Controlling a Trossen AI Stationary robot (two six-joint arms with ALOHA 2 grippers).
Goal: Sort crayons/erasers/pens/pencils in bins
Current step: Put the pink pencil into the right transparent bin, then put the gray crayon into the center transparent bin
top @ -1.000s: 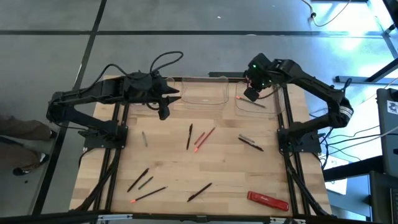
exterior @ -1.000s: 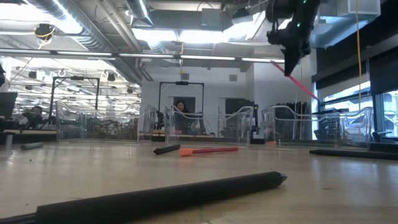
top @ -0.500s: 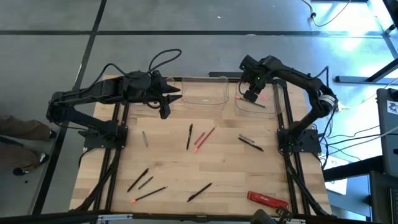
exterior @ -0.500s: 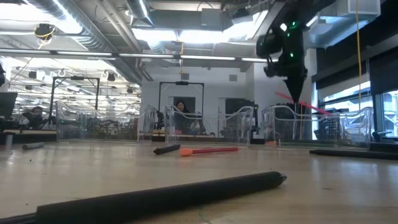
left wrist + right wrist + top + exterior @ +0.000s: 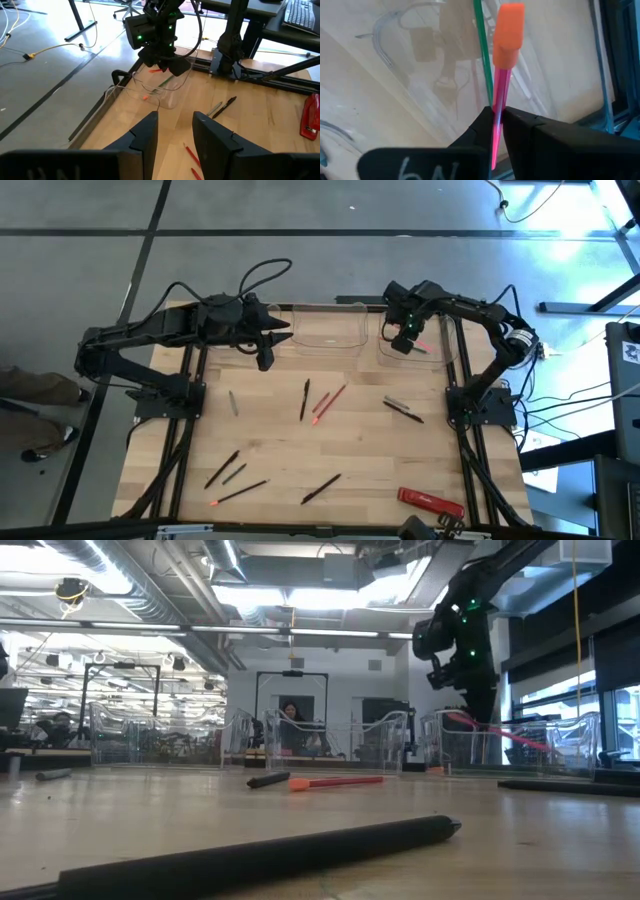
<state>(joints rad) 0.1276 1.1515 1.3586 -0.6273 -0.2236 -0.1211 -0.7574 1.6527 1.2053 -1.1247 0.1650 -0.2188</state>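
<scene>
Overhead: right gripper (image 5: 404, 340) over the far right bin (image 5: 440, 358); left gripper (image 5: 264, 360) beside the middle bin (image 5: 328, 345); pens (image 5: 305, 399) scattered across table (image 5: 370, 450).

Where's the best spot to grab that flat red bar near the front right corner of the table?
Probably take the red bar across its narrow width at mid-length, coming straight down from above. It lies flat on the table, slightly angled, with bare wood along both long edges, so a claw should turn to match that angle.

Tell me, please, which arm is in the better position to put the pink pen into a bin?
The right arm. Its gripper is shut on the pink pen directly above the right-hand bin. The left gripper is open, holds nothing and hovers beside the middle bin.
</scene>
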